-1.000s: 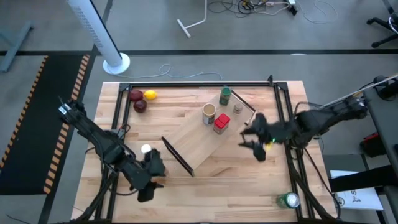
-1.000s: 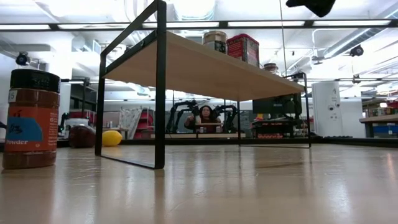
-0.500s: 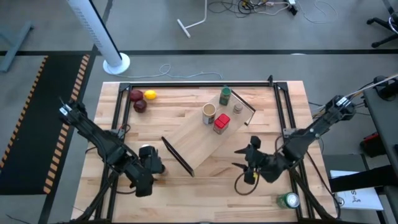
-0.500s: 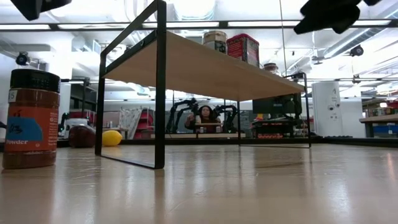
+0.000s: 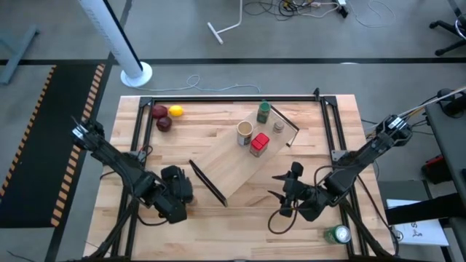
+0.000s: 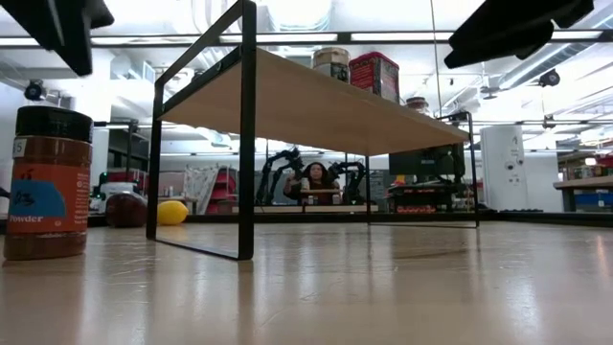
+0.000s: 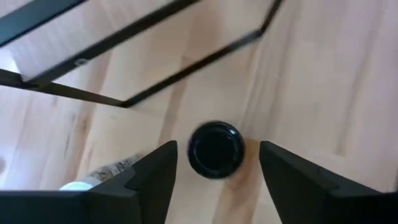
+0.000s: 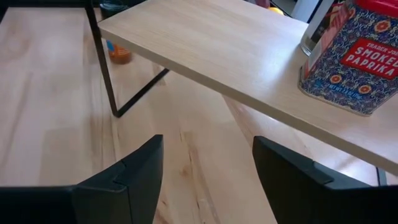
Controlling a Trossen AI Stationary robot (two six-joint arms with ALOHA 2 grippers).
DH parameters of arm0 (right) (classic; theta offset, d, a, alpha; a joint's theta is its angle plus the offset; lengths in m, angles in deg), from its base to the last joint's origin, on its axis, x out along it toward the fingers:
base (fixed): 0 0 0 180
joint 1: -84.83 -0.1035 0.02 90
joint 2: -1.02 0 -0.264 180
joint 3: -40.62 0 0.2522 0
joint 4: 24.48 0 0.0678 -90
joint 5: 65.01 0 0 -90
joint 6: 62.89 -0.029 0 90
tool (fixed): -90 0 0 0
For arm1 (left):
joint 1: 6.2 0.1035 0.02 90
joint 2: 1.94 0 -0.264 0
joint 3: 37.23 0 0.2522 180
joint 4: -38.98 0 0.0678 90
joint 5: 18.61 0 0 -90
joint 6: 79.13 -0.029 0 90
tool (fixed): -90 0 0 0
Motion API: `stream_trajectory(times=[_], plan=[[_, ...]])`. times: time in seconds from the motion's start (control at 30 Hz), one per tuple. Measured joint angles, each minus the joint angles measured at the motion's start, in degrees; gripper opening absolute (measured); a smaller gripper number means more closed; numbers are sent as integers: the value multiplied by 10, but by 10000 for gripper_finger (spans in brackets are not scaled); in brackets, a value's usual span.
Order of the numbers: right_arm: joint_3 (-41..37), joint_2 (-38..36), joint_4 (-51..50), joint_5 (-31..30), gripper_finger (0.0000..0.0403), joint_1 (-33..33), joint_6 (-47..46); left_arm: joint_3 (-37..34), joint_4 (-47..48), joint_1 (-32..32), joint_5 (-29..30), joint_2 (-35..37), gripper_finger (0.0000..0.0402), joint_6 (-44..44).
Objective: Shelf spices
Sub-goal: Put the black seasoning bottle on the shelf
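Note:
The black-lidded spice jar [image 6: 48,182] stands upright on the table near its left front. My left gripper [image 7: 217,146] hangs open above it, pointing steeply down, one finger on each side of the black lid [image 7: 216,149] and clear of it. A white-lidded jar [image 7: 78,185] sits close beside it. The shelf [image 5: 237,166] carries the green-lidded jar [image 5: 263,113], the tan cylinder [image 5: 245,132], the tiny grey-lidded jar [image 5: 279,126] and the red box [image 5: 259,144]. My right gripper [image 5: 285,195] hovers open and empty off the shelf's near right side.
Two red fruits [image 5: 162,118] and a yellow one [image 5: 175,111] lie at the table's far left. A green can [image 5: 337,234] stands at the near right corner. The shelf's black leg frame [image 6: 244,134] rises just right of the black-lidded jar.
My right gripper has swung from beside the shelf's right end toward the table's near edge and come down. My left gripper has tipped further downward and sunk a little over the black-lidded jar. No jar has moved.

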Motion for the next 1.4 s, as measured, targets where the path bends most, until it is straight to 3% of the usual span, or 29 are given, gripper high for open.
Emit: stream_trajectory(times=[0.43, 0.7, 1.07, 1.4], plan=[[0, -1, -1, 1, 206, 0, 0, -4, -1, 9, -12, -59, 317, -1], [0, -1, -1, 1, 214, 0, 0, -4, -7, 9, -27, -96, 335, -42], [0, -1, -1, 1, 204, 0, 0, -4, -11, 11, -27, -140, 295, -62], [0, -1, -1, 1, 210, 0, 0, -4, -22, 15, -30, -141, 189, -62]])
